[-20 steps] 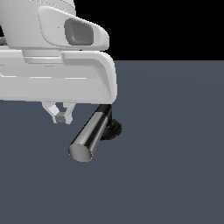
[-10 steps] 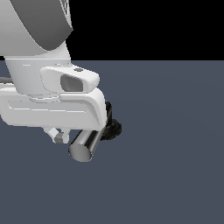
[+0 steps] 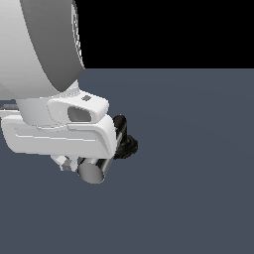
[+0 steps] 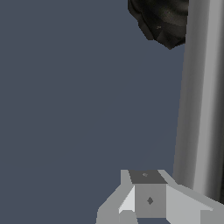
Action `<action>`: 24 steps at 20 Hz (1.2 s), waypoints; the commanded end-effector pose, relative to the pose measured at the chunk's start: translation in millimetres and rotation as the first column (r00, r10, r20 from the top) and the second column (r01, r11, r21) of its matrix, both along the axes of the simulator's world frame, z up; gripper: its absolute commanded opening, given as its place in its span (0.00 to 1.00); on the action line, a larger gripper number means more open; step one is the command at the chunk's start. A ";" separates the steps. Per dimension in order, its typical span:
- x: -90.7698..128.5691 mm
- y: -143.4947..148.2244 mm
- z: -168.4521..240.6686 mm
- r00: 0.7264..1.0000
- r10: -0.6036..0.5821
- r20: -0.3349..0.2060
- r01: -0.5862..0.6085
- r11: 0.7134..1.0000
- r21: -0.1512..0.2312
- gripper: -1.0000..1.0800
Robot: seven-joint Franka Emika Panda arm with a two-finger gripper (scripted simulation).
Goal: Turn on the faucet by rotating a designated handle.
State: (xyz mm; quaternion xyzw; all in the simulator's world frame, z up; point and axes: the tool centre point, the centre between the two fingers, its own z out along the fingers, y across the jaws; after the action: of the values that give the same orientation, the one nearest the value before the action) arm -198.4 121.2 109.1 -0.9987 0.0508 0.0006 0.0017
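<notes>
The faucet stands on the grey floor, its black ribbed base (image 3: pixel 130 145) (image 4: pixel 164 22) partly covered by my white hand. The handle (image 3: pixel 94 171) (image 4: pixel 199 96) is a chrome bar whose flat grey end face points toward the exterior camera, and its black elbow (image 3: pixel 119 122) shows just behind my hand. My gripper (image 3: pixel 64 162) (image 4: pixel 140 201) hangs low on the exterior view's left of the handle. It is right beside the bar's free end, shut, with nothing between its fingers. I cannot tell whether a finger touches the bar.
My large white and grey arm (image 3: pixel 39 49) fills the upper part of the exterior view's left and my hand hides most of the handle's length. The flat grey floor (image 3: pixel 198 188) runs all around the faucet.
My hand has come down and closed in on the handle, now covering most of it. The arm looms larger in the exterior view. The handle shows no visible turn.
</notes>
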 end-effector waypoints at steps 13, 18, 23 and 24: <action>0.6 -19.6 -3.9 1.000 -0.001 0.001 0.001 1.000 -0.002 0.00; -0.1 -40.7 -3.9 1.000 -0.001 0.001 0.001 1.000 -0.002 0.00; -0.8 -62.3 -3.9 1.000 -0.001 0.001 0.001 1.000 -0.002 0.00; -1.0 -66.7 -4.0 1.000 -0.002 0.001 0.002 1.000 -0.003 0.00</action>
State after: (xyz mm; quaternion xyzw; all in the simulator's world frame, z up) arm -206.8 75.2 105.3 -0.9995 0.0303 0.0029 -0.0015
